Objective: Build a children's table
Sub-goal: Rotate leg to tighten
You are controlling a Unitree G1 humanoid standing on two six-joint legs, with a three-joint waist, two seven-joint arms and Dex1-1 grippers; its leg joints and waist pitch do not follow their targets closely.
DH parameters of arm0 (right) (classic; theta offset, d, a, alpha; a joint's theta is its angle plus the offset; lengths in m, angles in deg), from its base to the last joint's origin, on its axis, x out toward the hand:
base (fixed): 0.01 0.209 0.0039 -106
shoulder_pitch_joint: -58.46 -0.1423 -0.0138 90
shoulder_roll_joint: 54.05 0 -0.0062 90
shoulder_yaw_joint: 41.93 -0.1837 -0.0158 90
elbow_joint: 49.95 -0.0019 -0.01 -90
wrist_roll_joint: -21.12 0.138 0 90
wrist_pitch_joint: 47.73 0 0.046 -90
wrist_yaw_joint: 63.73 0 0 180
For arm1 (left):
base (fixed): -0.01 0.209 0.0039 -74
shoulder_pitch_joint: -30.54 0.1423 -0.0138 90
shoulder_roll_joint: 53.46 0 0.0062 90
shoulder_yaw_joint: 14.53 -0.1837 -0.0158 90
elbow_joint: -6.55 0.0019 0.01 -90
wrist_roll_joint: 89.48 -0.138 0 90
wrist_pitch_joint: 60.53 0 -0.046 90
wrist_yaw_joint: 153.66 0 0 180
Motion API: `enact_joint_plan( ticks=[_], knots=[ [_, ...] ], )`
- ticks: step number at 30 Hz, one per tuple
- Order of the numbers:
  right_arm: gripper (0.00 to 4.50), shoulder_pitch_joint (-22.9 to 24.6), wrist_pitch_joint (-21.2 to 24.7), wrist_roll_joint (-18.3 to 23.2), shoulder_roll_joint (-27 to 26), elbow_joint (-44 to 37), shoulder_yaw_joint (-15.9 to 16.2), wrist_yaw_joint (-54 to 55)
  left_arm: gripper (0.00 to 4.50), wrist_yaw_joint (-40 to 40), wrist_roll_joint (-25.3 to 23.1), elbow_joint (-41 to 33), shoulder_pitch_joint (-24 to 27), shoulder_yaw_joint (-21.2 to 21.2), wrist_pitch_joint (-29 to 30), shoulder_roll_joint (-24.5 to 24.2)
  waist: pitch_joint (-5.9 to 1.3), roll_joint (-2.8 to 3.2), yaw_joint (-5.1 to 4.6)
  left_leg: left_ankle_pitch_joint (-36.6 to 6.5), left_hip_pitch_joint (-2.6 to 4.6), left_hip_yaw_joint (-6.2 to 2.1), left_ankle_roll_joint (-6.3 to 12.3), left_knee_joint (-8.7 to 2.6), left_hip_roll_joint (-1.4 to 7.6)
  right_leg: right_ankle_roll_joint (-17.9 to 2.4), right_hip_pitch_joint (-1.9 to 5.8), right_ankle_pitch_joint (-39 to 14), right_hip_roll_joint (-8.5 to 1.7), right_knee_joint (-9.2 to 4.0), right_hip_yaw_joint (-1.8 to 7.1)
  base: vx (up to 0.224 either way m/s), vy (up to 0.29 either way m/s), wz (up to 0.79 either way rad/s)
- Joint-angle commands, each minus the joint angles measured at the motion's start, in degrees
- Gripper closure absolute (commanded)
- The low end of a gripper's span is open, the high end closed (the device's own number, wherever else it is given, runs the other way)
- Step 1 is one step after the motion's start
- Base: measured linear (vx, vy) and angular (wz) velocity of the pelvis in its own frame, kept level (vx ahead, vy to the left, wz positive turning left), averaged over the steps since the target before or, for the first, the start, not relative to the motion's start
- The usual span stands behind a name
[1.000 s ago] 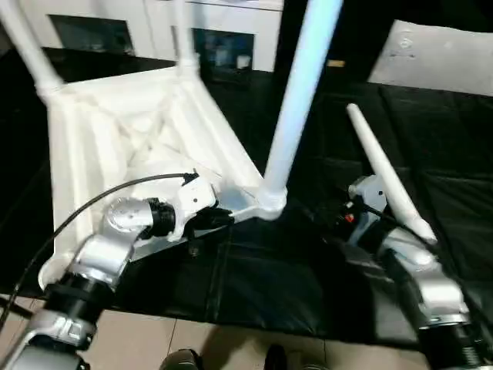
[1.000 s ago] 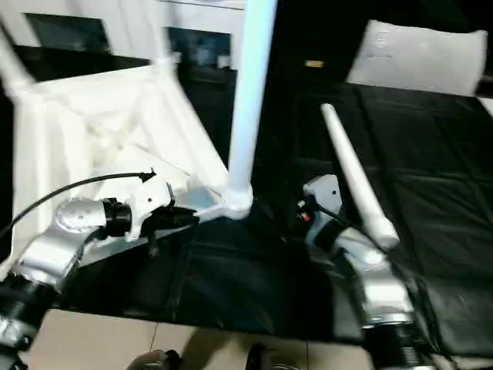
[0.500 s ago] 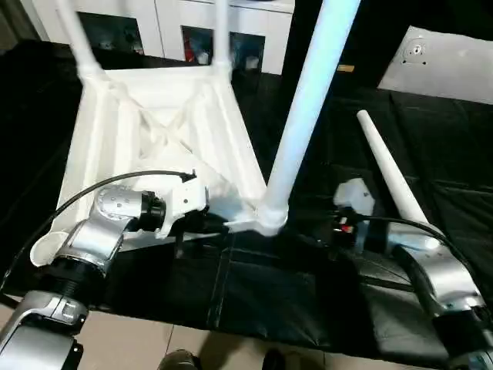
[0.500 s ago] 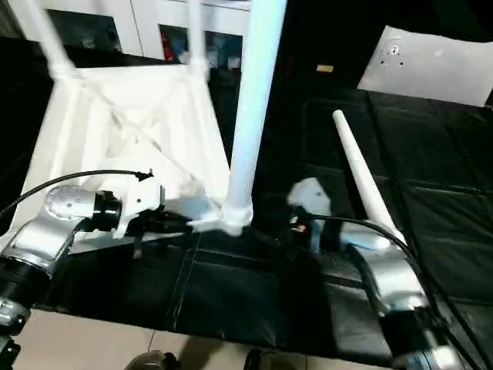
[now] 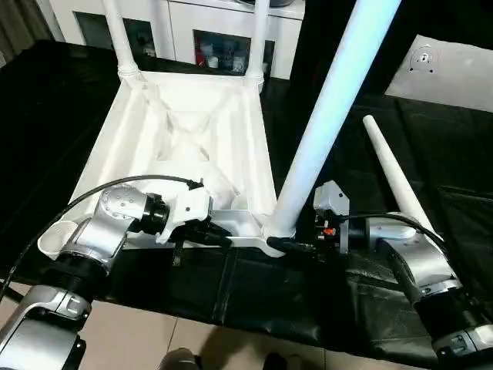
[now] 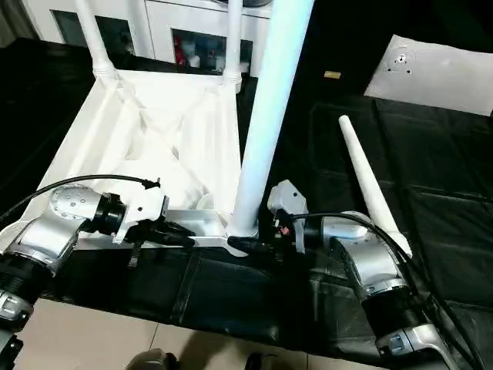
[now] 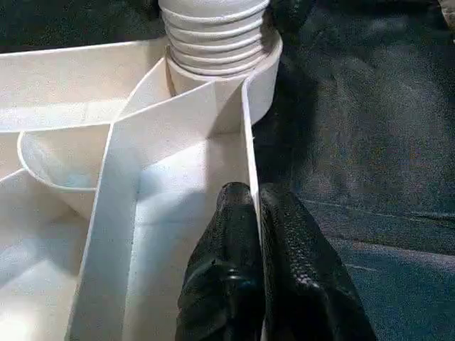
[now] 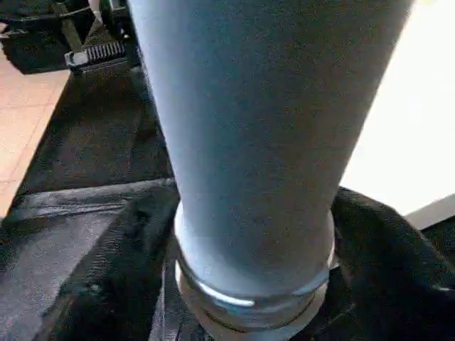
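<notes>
The left gripper (image 7: 256,206) has its textured black fingers pinched on a thin wall of the upside-down children's table (image 5: 185,146). The right gripper (image 6: 248,245) straddles the base of the near leg (image 5: 327,116), fingers spread either side. A loose tapered leg (image 5: 397,181) lies on the black quilted mat (image 5: 254,285) beside it.
</notes>
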Motion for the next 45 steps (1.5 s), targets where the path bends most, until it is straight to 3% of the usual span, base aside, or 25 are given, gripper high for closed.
enact_joint_plan(
  ticks=[1, 5, 16, 20, 22, 23, 24, 26, 28, 29, 30, 31, 33, 34, 35, 36, 37, 40, 41, 43, 45],
  knots=[
    [1.25, -1.0, 0.2, 0.5, 0.2, 0.8, 0.0, -0.8, 4.5, 3.1, -1.4, 0.2, -0.1, -3.2, -1.4, 0.5, -4.79, -0.03, -0.22, -5.4, -0.03, -0.87, 4.43, -3.82, 3.85, -9.7, 3.65, -15.2, -5.02, -3.82, 4.93, 0.0, 0.0, 0.0],
    [1.62, -1.7, 0.3, 0.6, -0.2, 2.0, -0.4, -1.8, 4.5, 3.4, -1.4, 1.0, -0.3, -3.2, -1.9, 0.5, -4.73, 0.0, -0.18, -5.6, -0.16, -0.91, 4.45, -3.81, 3.84, -9.4, 3.75, -15.9, -5.06, -3.89, 4.87, 0.0, 0.0, 0.0],
    [1.74, -1.5, 0.6, 0.7, -0.4, 2.7, -0.1, -3.8, 4.5, 3.1, -2.2, 3.2, -1.0, -3.2, -2.7, 0.6, -4.78, 0.23, -0.06, -5.3, -0.11, -0.91, 4.44, -3.77, 3.88, -9.6, 3.73, -15.2, -5.01, -3.76, 4.85, 0.0, 0.0, 0.0],
    [1.74, 0.7, 2.8, 1.8, -1.5, 0.3, -0.1, -2.2, 4.5, -3.6, -3.4, 4.0, -1.1, -1.9, 0.2, 2.5, -4.61, 0.3, 0.07, -6.8, 0.05, -0.88, 3.91, -3.87, 4.01, -9.4, 3.67, -16.8, -5.04, -4.14, 4.88, 0.0, 0.0, 0.0],
    [1.74, 2.8, 4.2, 1.1, -4.3, -0.7, -1.0, 4.4, 4.5, -12.5, -3.2, 3.9, -1.3, 0.6, 4.4, 6.0, -4.41, 0.22, 0.25, -8.4, 0.34, -0.88, 3.33, -3.99, 4.08, -8.9, 3.43, -19.9, -5.15, -4.59, 4.85, 0.0, 0.0, 0.0],
    [1.74, 3.6, 3.6, 0.3, -6.1, -0.6, -1.5, 8.3, 4.5, -15.8, -2.3, 3.1, -1.2, 1.9, 6.8, 7.8, -4.18, 0.42, 0.51, -9.8, 0.82, -0.88, 2.43, -4.11, 4.17, -8.2, 3.09, -22.5, -5.29, -5.17, 4.89, 0.0, 0.0, 0.0],
    [1.74, 3.9, 3.9, 0.0, -6.9, -0.5, -1.8, 10.2, 4.5, -17.3, -2.2, 2.8, -1.2, 2.4, 7.8, 8.6, -3.8, 0.23, 0.29, -12.2, 0.8, -1.0, 1.59, -4.18, 3.81, -7.0, 3.11, -27.5, -5.24, -5.75, 4.52, 0.0, 0.0, 0.0],
    [1.75, 4.3, 4.7, -0.6, -9.1, -0.2, -2.5, 14.6, 4.5, -21.0, -1.9, 1.9, -1.3, 3.4, 10.2, 10.4, -3.53, 0.25, -0.14, -15.6, 1.05, -1.38, 0.63, -4.17, 3.31, -2.7, 3.08, -36.3, -5.35, -7.19, 3.75, 0.0, 0.0, 0.0],
    [1.75, 4.6, 5.5, -1.3, -14.2, 1.2, -4.5, 24.0, 4.5, -29.1, -1.7, 0.3, -1.7, 5.4, 14.5, 14.9, -3.25, 0.44, -0.77, -18.0, 1.57, -1.53, -0.16, -4.12, 3.44, -1.3, 2.75, -39.1, -5.3, -7.84, 3.18, -0.054, 0.021, -0.04],
    [1.75, 4.4, 6.1, -1.8, -16.4, 1.8, -5.4, 28.2, 4.5, -32.1, -1.4, -0.4, -1.9, 6.2, 16.2, 16.8, -3.19, 0.56, -1.94, -21.9, 2.02, -2.02, -0.46, -3.84, 3.38, 0.9, 3.17, -41.2, -5.3, -9.27, 1.35, -0.053, 0.028, -0.04],
    [1.75, 4.1, 6.1, -3.0, -19.4, 2.6, -6.6, 33.8, 4.5, -35.7, -1.4, -1.8, -1.9, 7.0, 18.8, 19.2, -3.19, 0.56, -1.94, -21.9, 2.02, -2.02, -0.46, -3.84, 3.38, 0.9, 3.17, -41.2, -5.3, -9.27, 1.35, 0.0, 0.0, 0.0],
    [1.75, 3.8, 6.3, -3.6, -21.1, 3.1, -7.1, 36.9, 4.5, -38.2, -1.9, -2.7, -1.9, 7.5, 20.0, 20.7, -3.4, 1.55, -2.74, -24.5, 2.08, -2.56, -0.48, -4.18, 4.01, 1.2, 3.7, -38.6, -5.33, -9.4, 0.5, 0.0, 0.0, 0.0],
    [1.75, 3.0, 6.3, -4.5, -23.6, 4.4, -7.7, 41.5, 4.5, -42.6, -3.3, -4.1, -1.8, 8.0, 21.7, 23.1, -3.31, 1.87, -3.94, -28.3, 1.57, -2.96, -0.05, -4.87, 4.72, 1.6, 4.48, -35.4, -5.14, -8.86, 0.22, -0.02, 0.062, -0.05],
    [1.75, 2.5, 6.4, -4.7, -24.6, 5.1, -8.1, 43.5, 4.5, -44.1, -3.6, -4.6, -1.7, 8.0, 22.3, 24.1, -3.43, 1.88, -4.13, -28.6, 1.52, -2.95, -0.12, -5.01, 4.8, 1.4, 4.38, -34.4, -5.28, -8.58, 0.65, -0.014, 0.06, -0.03],
    [1.75, 2.0, 6.5, -4.9, -25.7, 5.9, -8.5, 45.8, 4.5, -45.6, -4.0, -5.1, -1.7, 8.1, 22.8, 25.1, -3.24, 1.84, -4.43, -28.5, 1.92, -2.76, -0.28, -4.74, 4.25, 1.0, 3.72, -35.8, -5.6, -9.13, 0.8, 0.0, 0.0, 0.0],
    [1.75, 0.6, 6.9, -6.1, -28.0, 8.1, -9.5, 51.2, 4.5, -49.2, -5.3, -5.9, -1.5, 7.8, 24.1, 27.4, -3.29, 1.69, -4.63, -27.0, 1.94, -2.58, -0.08, -4.22, 3.63, 1.3, 3.71, -37.6, -5.95, -9.68, 0.52, 0.0, 0.0, 0.0],
    [1.75, 0.2, 6.9, -6.7, -28.5, 8.7, -9.7, 52.5, 4.5, -50.3, -5.9, -6.1, -1.5, 7.7, 24.3, 27.9, -3.38, 1.76, -4.89, -24.9, 1.47, -2.58, 0.14, -4.29, 3.55, 1.3, 3.95, -37.0, -5.95, -9.6, 0.64, 0.0, 0.0, 0.0],
    [1.75, -0.3, 6.9, -6.7, -30.2, 9.5, -11.4, 54.7, 4.5, -51.8, -7.5, -6.1, -1.1, 6.7, 24.9, 28.3, -3.67, 1.57, -5.05, -22.0, 1.29, -2.3, 1.14, -4.48, 3.49, 0.3, 3.67, -32.7, -5.85, -9.15, 1.59, 0.0, 0.0, 0.0],
    [1.75, -0.3, 6.9, -6.7, -30.2, 9.5, -11.4, 54.7, 4.5, -51.8, -7.5, -6.1, -1.1, 6.7, 24.9, 28.3, -3.77, 1.59, -5.01, -20.3, 0.97, -2.27, 1.72, -4.62, 3.47, -0.7, 3.74, -30.8, -5.84, -8.71, 1.99, 0.0, 0.0, 0.0],
    [1.19, -0.4, 6.7, -6.7, -30.6, 9.6, -12.0, 55.3, 4.5, -52.4, -8.2, -6.6, -0.9, 6.4, 25.6, 28.0, -4.07, 1.63, -4.89, -16.9, 0.66, -1.99, 2.47, -4.78, 3.79, -3.2, 3.7, -25.5, -5.59, -7.71, 2.87, 0.0, 0.0, 0.0],
    [1.02, -0.5, 6.1, -6.8, -30.2, 9.3, -12.7, 55.3, 4.5, -51.5, -9.1, -6.7, -0.7, 6.3, 26.0, 26.4, -4.19, 1.36, -4.82, -15.3, 0.42, -1.8, 2.81, -4.79, 3.72, -4.7, 3.59, -23.3, -5.46, -6.99, 3.52, 0.0, 0.0, 0.0]
  ],
)
